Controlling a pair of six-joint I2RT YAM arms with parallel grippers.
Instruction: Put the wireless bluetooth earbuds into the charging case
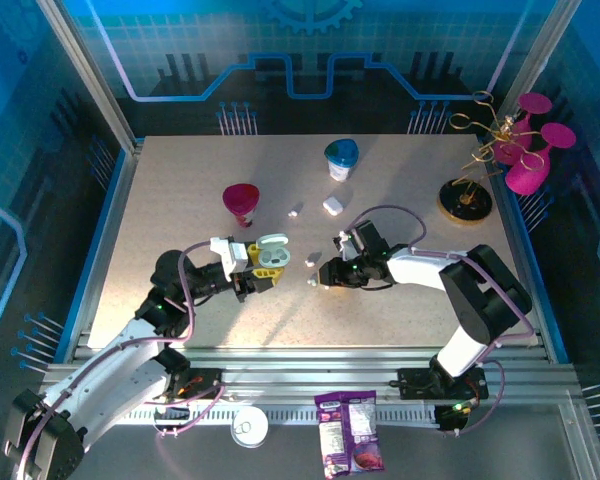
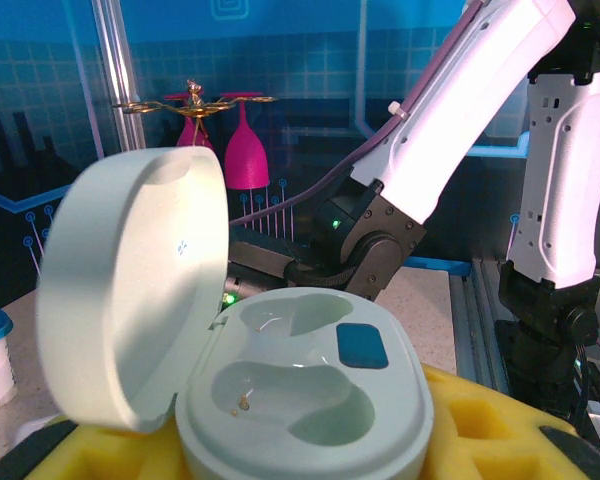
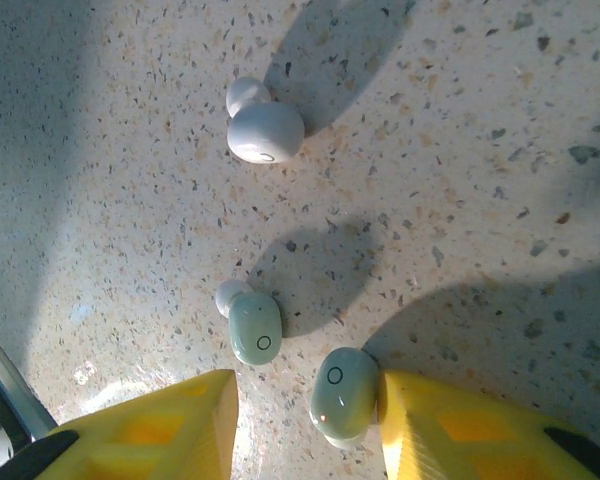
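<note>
Right fingers [image 3: 160,430]: open, straddling one earbud [image 3: 342,395].
Handling: probably light, slick; we'd pinch its rounded sides.
Left fingers [image 2: 480,415]: gripping charging case [image 2: 300,400].

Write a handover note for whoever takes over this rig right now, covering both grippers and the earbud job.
Left gripper: shut on the charging case, lid open, both sockets empty.
Right gripper: open, low over the table; a pale green earbud sits against one finger, not clamped.
A second green earbud and a white earbud lie loose nearby.
Done: case open and held.
Left: grasp the buds and seat them, none is in yet.
</note>
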